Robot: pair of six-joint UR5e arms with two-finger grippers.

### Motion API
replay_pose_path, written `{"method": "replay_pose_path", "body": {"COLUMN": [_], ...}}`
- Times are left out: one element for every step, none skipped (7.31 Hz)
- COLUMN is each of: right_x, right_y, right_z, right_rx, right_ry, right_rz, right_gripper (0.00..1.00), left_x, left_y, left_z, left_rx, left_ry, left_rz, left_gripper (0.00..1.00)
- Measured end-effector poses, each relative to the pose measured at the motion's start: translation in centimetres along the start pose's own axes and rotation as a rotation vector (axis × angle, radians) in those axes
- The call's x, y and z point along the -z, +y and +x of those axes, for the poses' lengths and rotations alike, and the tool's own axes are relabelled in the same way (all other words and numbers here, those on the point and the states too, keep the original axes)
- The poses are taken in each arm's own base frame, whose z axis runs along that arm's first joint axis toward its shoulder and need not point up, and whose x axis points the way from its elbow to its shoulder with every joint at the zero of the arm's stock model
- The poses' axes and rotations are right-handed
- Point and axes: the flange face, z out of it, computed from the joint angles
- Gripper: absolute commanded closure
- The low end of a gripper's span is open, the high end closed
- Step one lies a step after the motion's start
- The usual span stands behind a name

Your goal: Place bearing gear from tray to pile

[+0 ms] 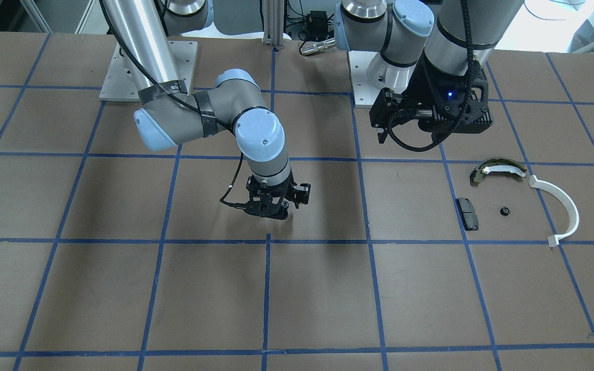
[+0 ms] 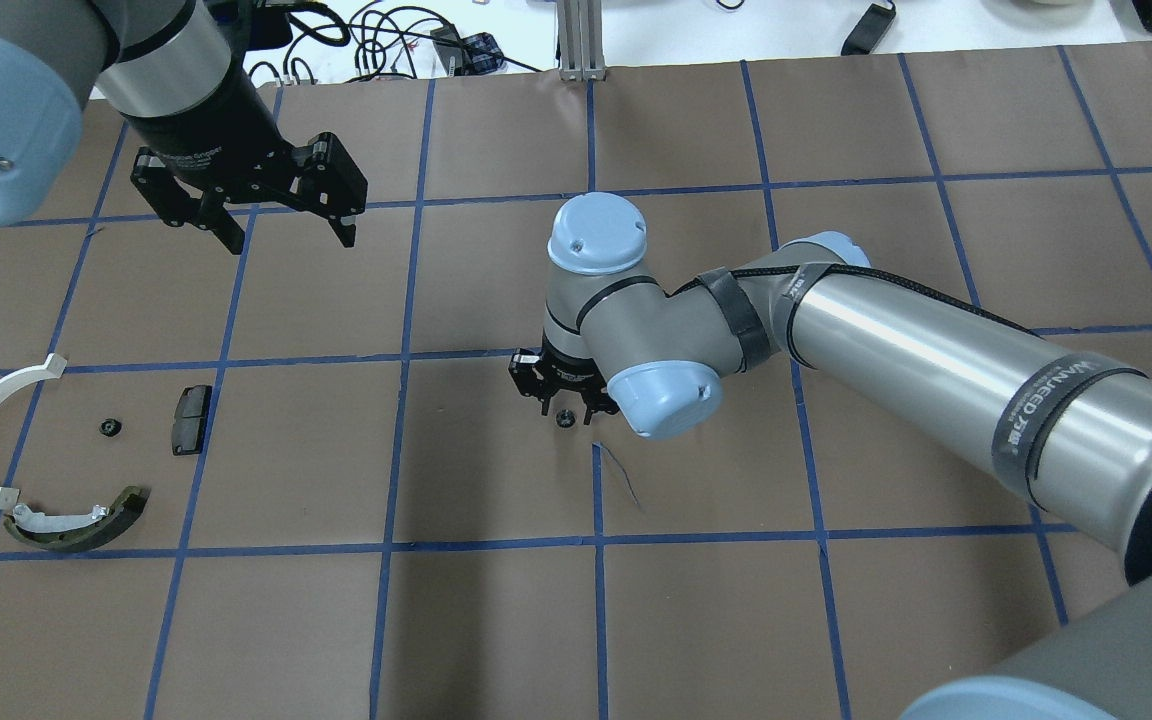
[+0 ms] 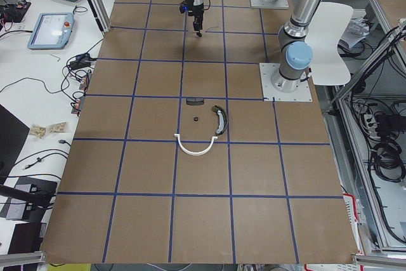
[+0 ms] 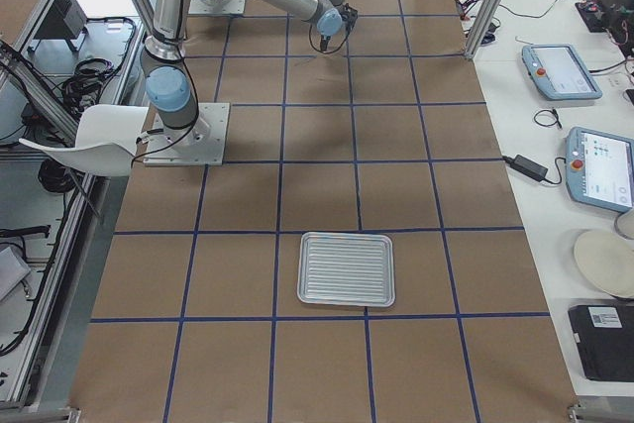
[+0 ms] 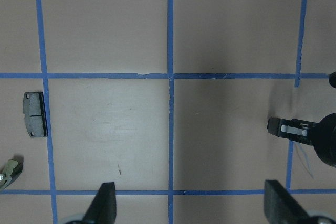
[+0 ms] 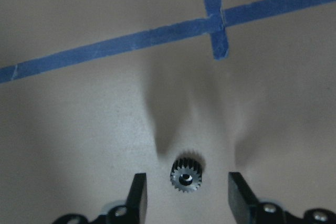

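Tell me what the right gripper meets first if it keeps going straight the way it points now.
Straight down from the right gripper lies the bearing gear on the table, between its open fingers. Those would likely pass either side and touch the table; height is unclear.

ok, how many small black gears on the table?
2. One small black toothed gear lies inside the open right tool; one look-alike sits beside the black rectangular pad, teeth unclear.

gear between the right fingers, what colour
The gear is dark grey with a paler centre; it shows best in the right wrist view.
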Motion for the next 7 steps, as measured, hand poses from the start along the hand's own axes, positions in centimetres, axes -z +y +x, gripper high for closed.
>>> {"method": "replay_pose_path", "body": {"right_x": [1.9,4.7,8.2,11.7,15.2,18.4,20.9], "right_y": [-0.7,-1.7,-3.0,-4.0,-4.6,-4.5,-4.0], "right_z": [0.4,1.4,3.5,6.2,9.4,12.0,13.6], "right_rx": [-0.009,-0.022,-0.030,-0.023,-0.018,-0.011,-0.005], "right_ry": [-0.015,-0.027,-0.033,-0.032,-0.024,-0.005,0.022], "right_rz": [0.026,0.053,0.071,0.083,0.090,0.096,0.097], "right_gripper": [0.00,0.00,0.00,0.00,0.00,0.00,0.00], "left_x": [-0.1,-0.3,-0.5,-0.9,-1.3,-2.6,-4.8], "left_y": [-0.1,-0.2,-0.4,-0.6,-0.8,-0.8,-0.5], "left_z": [0.0,0.0,0.0,0.1,0.5,2.1,5.0], "left_rx": [-0.002,-0.003,-0.003,-0.003,-0.004,-0.006,-0.008], "left_ry": [0.001,0.002,0.002,0.003,0.006,0.008,0.002], "left_rz": [-0.002,-0.005,-0.010,-0.016,-0.025,-0.047,-0.060], "left_gripper": [0.00,0.00,0.00,0.00,0.00,0.00,0.00]}}
